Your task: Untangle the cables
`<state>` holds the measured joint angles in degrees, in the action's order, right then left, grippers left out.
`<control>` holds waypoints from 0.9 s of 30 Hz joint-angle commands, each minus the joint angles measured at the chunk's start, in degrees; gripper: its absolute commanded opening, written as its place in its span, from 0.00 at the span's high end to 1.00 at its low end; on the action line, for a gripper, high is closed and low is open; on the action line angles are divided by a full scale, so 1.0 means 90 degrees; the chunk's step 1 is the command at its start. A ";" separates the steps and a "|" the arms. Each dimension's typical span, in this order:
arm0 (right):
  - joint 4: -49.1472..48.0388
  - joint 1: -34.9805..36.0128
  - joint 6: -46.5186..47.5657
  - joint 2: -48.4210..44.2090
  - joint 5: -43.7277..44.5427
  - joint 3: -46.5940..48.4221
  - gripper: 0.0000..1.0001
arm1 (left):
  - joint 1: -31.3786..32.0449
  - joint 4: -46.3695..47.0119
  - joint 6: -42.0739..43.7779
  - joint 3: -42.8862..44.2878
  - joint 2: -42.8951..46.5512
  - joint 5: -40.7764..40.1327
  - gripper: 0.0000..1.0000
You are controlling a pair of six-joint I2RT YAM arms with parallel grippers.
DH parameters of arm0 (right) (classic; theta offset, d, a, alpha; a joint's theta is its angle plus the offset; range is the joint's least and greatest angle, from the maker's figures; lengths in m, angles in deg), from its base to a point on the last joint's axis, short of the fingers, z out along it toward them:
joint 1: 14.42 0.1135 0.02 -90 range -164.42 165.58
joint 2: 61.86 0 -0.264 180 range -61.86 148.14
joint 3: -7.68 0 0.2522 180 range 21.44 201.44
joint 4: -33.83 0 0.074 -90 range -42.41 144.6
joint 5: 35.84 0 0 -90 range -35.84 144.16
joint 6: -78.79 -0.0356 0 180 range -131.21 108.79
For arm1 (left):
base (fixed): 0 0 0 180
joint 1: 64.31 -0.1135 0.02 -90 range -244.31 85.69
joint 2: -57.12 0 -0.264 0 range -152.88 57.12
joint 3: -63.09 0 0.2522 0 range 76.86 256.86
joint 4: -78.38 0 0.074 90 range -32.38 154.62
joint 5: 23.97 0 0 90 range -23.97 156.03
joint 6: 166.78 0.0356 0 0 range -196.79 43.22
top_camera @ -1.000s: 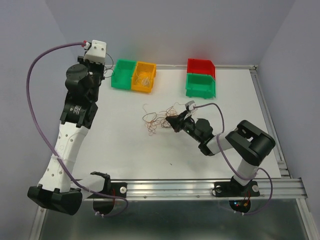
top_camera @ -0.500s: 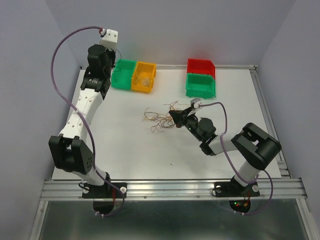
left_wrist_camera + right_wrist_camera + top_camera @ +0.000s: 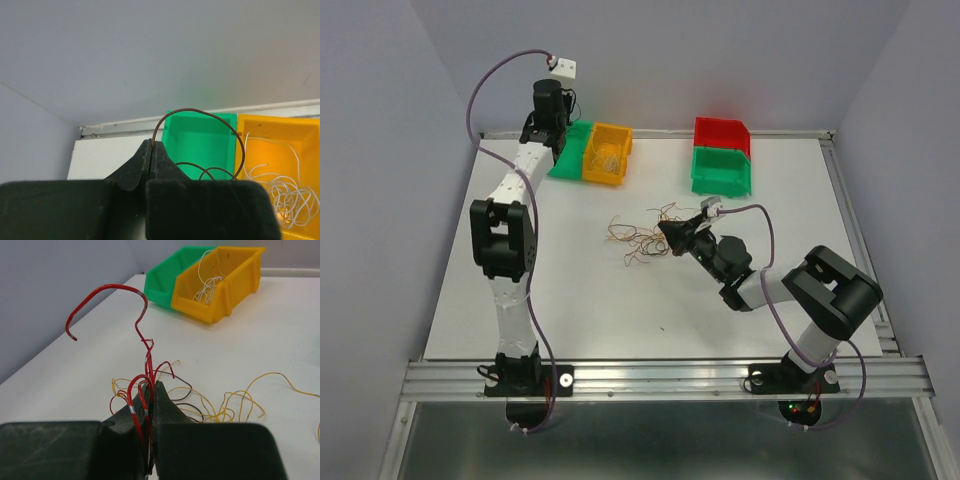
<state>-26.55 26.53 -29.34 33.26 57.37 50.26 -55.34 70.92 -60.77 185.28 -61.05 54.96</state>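
- Left gripper (image 3: 152,150) pinches a dark cable (image 3: 200,112), which arcs up from its tips and to the right, over the green bin (image 3: 197,142) just ahead.
- Right gripper (image 3: 151,395) pinches red cables (image 3: 107,288) that rise above its tips; yellow cables (image 3: 240,397) lie just ahead, rightward.

Two green bins (image 3: 572,160) (image 3: 721,172), yellow bin (image 3: 603,179), red bin (image 3: 721,132)

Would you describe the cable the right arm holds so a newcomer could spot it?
Start at the tangle in the middle of the white table, where the right gripper is shut. From its fingers a red wire rises; unlike the yellow strands lying flat nearby, it stands up and ends in a hook.
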 commanded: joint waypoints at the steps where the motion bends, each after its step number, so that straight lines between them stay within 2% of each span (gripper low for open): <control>1: -0.0550 0.0030 0.0139 -0.0119 0.0122 -0.0116 0.99 | -0.0001 0.0120 -0.0109 0.0706 -0.0599 -0.0262 1.00; 7: -0.0540 0.0020 0.0188 -0.0070 0.0094 -0.0097 0.99 | -0.0001 0.0188 0.0125 0.0843 -0.1391 -0.0693 1.00; 8: -0.0540 0.0020 0.0198 -0.0060 0.0093 -0.0097 0.99 | -0.0001 0.0169 0.0135 0.0863 -0.1421 -0.0732 0.97; 11: -0.0540 0.0020 0.0169 -0.0021 0.0015 -0.0048 0.99 | -0.0020 0.0169 0.0174 0.0825 -0.1343 -0.0743 0.85; 13: -0.0541 0.0020 0.0149 -0.0031 -0.0072 -0.0038 0.99 | -0.0020 0.0178 0.0145 0.0727 -0.1090 -0.0713 0.63; 14: -0.0540 0.0020 0.0130 -0.0040 -0.0121 -0.0057 0.99 | -0.0020 0.0178 0.0145 0.0601 -0.0982 -0.0617 0.49; 17: -0.0541 0.0030 0.0110 -0.0167 -0.0267 -0.0106 0.99 | -0.0020 0.0227 0.0038 0.0201 -0.0494 -0.0460 0.33; 20: -0.0521 0.0020 0.0071 -0.0265 -0.0317 -0.0145 0.99 | -0.0020 0.0364 -0.0060 -0.0259 -0.0026 -0.0284 0.26; 23: -0.0463 0.0030 0.0013 -0.0411 -0.0317 -0.0184 0.99 | -0.0020 0.0364 -0.0148 -0.0746 0.0394 0.0047 0.24; 27: 0.0152 0.0020 -0.0143 -0.0879 -0.0910 0.0000 1.00 | 0.0038 0.0344 -0.0215 -0.1898 0.1417 0.1901 0.18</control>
<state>-25.70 26.53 -29.30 30.41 53.80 49.72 -55.41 72.02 -61.01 175.66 -57.79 58.22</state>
